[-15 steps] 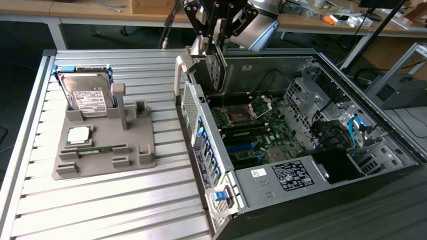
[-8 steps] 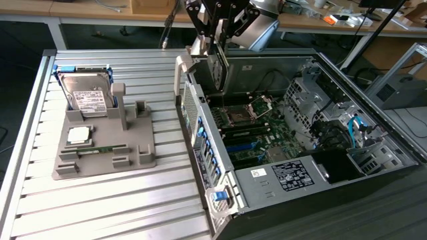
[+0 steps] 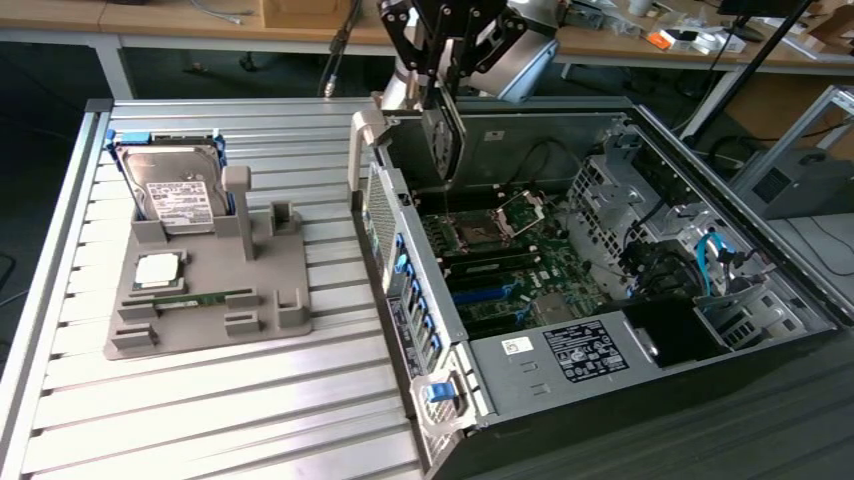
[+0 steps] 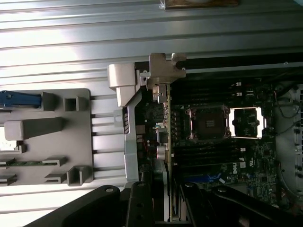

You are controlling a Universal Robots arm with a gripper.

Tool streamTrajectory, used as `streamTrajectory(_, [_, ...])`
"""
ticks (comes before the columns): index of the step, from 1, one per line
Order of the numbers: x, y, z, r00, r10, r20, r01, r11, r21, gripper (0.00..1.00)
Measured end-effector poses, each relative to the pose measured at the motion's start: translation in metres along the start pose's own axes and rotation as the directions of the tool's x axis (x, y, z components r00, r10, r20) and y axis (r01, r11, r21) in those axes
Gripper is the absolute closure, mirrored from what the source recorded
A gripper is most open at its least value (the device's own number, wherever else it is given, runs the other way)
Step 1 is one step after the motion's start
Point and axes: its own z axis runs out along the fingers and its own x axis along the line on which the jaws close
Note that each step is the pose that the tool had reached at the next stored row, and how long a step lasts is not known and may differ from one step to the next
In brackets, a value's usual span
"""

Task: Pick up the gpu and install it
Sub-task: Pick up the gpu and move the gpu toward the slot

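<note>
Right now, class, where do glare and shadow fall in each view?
Exterior view: the slatted table reflects bright light, while the computer case interior lies in shadow. Wrist view: the table slats glare near-white; the motherboard is dim beyond the gpu.

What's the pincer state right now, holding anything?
Pincer: closed on the gpu, card hanging upright over the open computer case.

gpu (image 3: 446,140) top hidden in gripper (image 3: 447,75), arm (image 3: 521,50) cropped at exterior view's top (drive label (image 3: 180,200) unreadable)
</note>
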Motion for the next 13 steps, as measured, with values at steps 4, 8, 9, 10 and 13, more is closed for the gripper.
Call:
streamTrajectory(4, [-0.0026,0.0002,0.0001,1.0,0.0,0.0001,0.0,1.0,0.0002,0.73])
streamTrajectory(8, [-0.005,0.0004,0.0002,1.0,0.0,0.0001,0.0,1.0,0.0005,0.73])
streamTrajectory(9, [-0.0056,0.0004,0.0002,1.0,0.0,0.0001,0.0,1.0,0.0006,0.73])
streamTrajectory(10, [-0.0062,0.0005,0.0002,1.0,0.0,0.0001,0.0,1.0,0.0006,0.73])
streamTrajectory(13, [-0.0079,0.0006,0.0002,1.0,0.0,0.0001,0.0,1.0,0.0007,0.73])
